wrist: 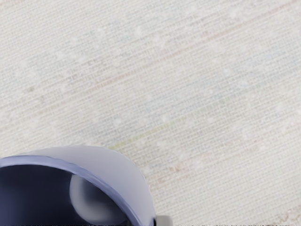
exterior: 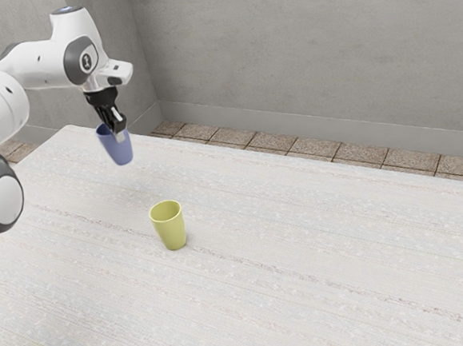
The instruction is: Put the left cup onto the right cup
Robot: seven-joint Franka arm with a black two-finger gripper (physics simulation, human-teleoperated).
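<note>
The white arm (exterior: 38,64) enters from the exterior view's upper left, and its black gripper (exterior: 116,129) points down over the far left part of the desk (exterior: 319,262). The fingers are clamped on the rim of the blue cup (exterior: 115,147), close together with the cup's wall between them. The blue cup hangs in the air, clear of the desk surface, mouth upward and slightly tilted. The yellow-green cup (exterior: 168,225) stands upright on the desk, mouth up, nearer the observer and toward the exterior view's right of the blue cup. The two cups are well apart and not touching, and the blue cup is not above the yellow-green one. In the wrist view the blue cup (wrist: 113,172) sits just under the hand, its rim and dark interior visible. A pale grey rounded form lies inside its mouth, and what it is cannot be determined. Beyond the cup in that view lies bare, pale, woven-textured desk (wrist: 188,84). Behind the desk, a strip of brown floor tiles (exterior: 358,153) runs along the foot of a grey wall (exterior: 302,47).
</note>
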